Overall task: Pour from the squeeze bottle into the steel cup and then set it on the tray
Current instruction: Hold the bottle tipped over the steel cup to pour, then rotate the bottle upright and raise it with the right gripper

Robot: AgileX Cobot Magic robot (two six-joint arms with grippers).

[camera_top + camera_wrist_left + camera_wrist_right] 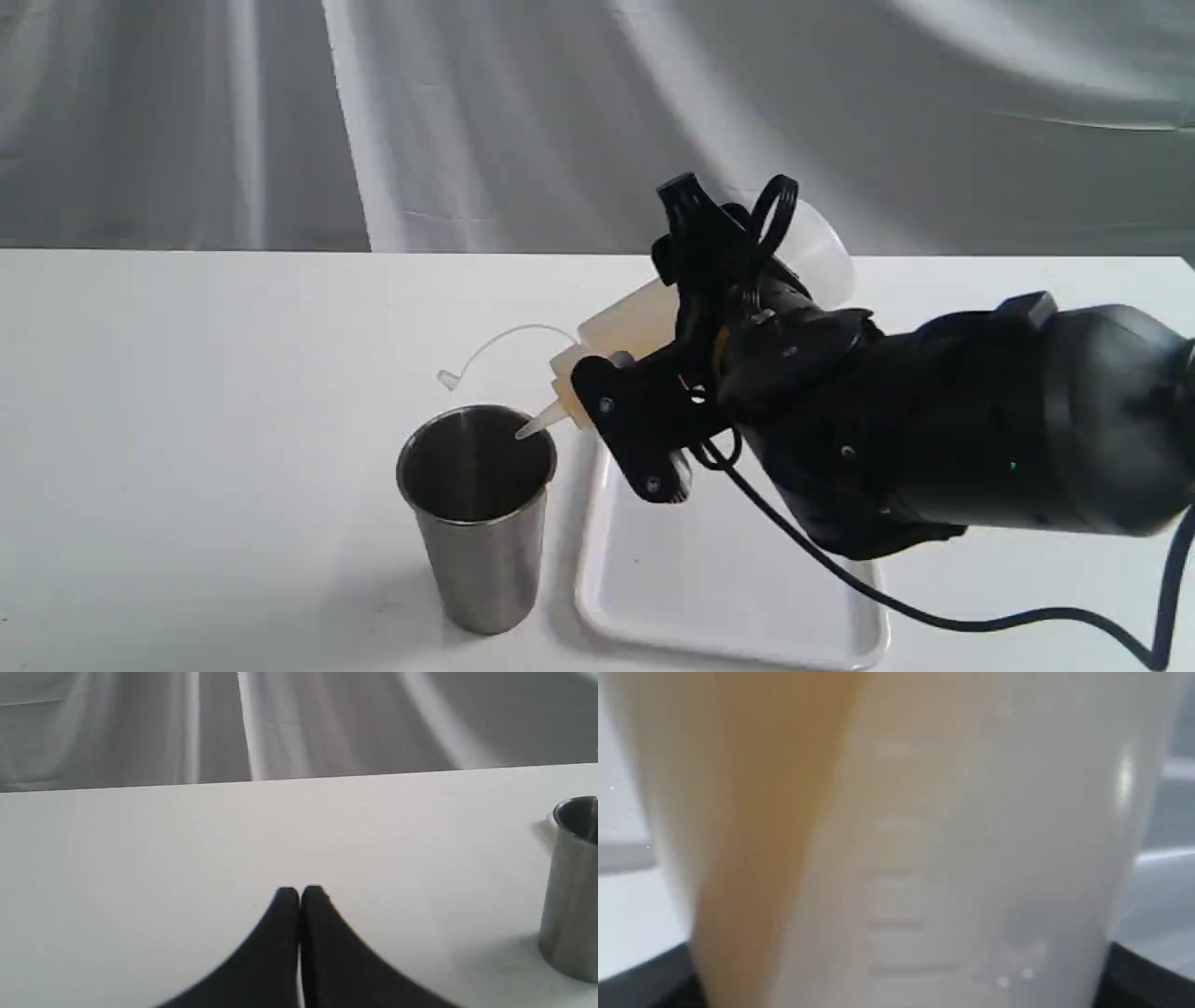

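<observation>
Grips the squeeze bottle around its middle with the right gripper, jaws closed against both sides of the translucent body. Holds it steeply tilted, base up and back, nozzle tip down just inside the rim of the steel cup. Cannot tell whether anything runs from the tip. Lets the thin cap strap arch out to the left above the cup, small cap at its end. Gets, through the right wrist view, only the bottle wall close up: moulded level marks down the middle, amber liquid pooled along one side, black fingers flanking it. Has the cup upright on the white table, just beside the left edge of the white tray, a narrow gap between them. Holds bottle and gripper above the tray's far-left end. Holds the left gripper well above the table, its two black fingertips pressed together on nothing, the steel cup standing off to one side, well apart.
</observation>
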